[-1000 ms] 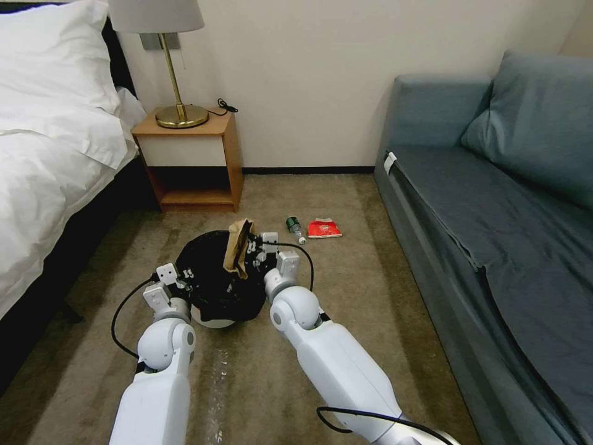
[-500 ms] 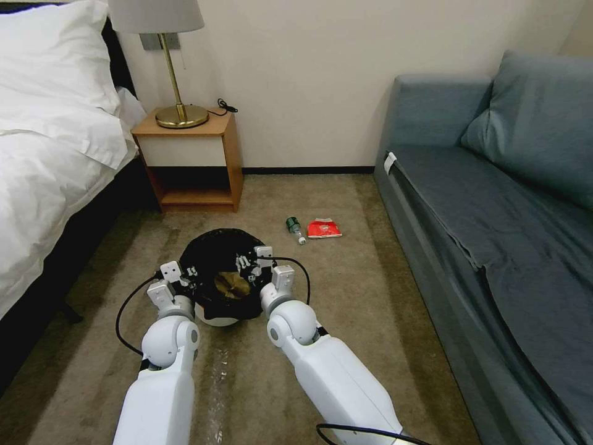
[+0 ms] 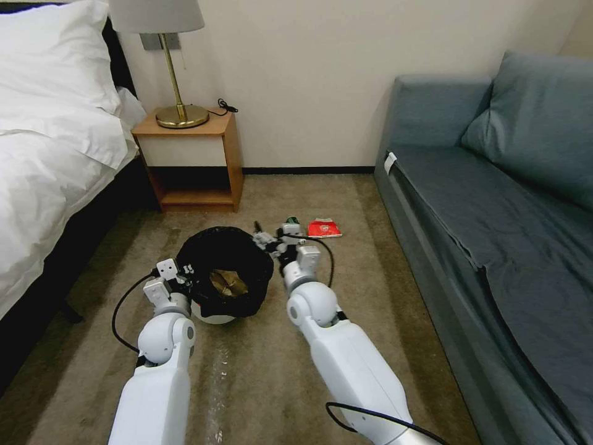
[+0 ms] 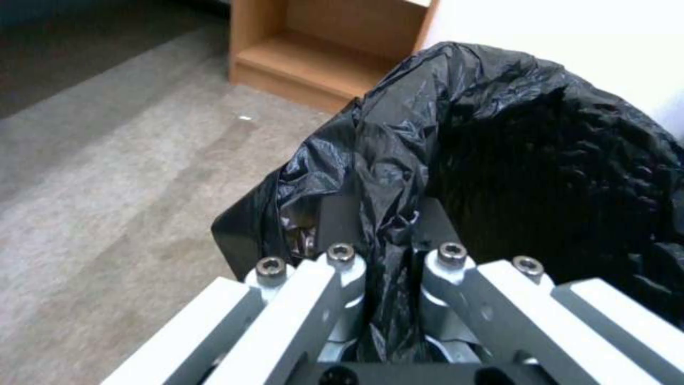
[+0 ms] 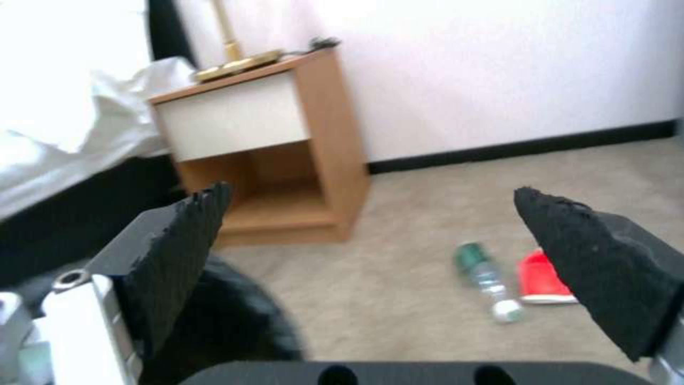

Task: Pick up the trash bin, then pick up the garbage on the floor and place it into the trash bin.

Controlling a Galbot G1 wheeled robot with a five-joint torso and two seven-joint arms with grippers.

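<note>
The floor is carpet, running between a bed on the robot's left and a sofa on its right, with a nightstand against the far wall.

The trash bin sits in mid-floor just ahead of the robot, its black liner folded over the rim. The left tool is clamped on that liner at the bin's near-left rim. A crumpled tan paper bag lies inside the bin.

The right tool hangs empty with its black pads spread wide, just past the bin's far-right rim and aimed toward the litter beyond.

The red packet lies flat on the carpet toward the sofa; the small bottle lies on its side just beside it, nearer the bin.

The step in hand looks like drawing the right tool away from the bin after putting the paper bag in. To pick up the bottle next, I would line the pads across the bottle's body, not along it, since it may roll, and come down low enough to close on it without catching the packet. The left grip should hold the rim steady.
</note>
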